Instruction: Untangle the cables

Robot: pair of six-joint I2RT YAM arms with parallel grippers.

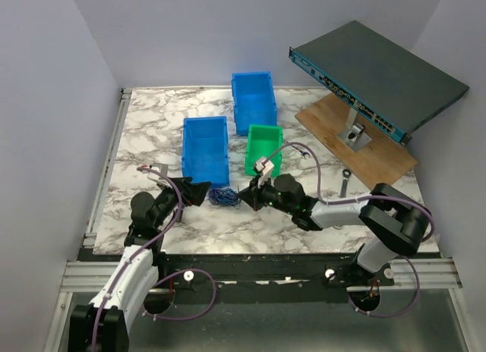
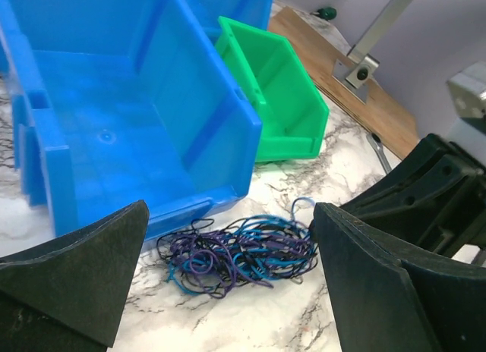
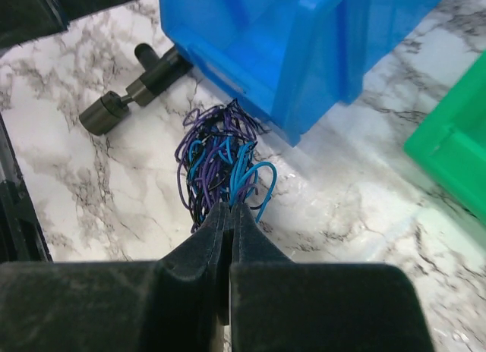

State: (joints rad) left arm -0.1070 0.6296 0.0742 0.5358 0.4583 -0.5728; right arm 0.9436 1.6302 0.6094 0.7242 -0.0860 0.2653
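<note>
Marble bench [image 1: 152, 117]: cables [image 1: 223, 196] bunched between two tools.
A big blue bin [image 1: 205, 149] stands just behind the tangle, with a smaller green bin [image 1: 263, 149] to its right. The left tool [image 1: 200, 191] hangs beside the heap, fingers spread wide. The right tool [image 3: 230, 206] is pinched together on strands at the edge of the blue, purple and black tangle.

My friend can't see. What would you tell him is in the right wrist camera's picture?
The right end effector, shut, pinches the near edge of a tangle of blue, purple and black cables on a marble table. A blue bin stands just behind the tangle, a green bin at the right edge, and a black T-shaped part lies to the left.
</note>
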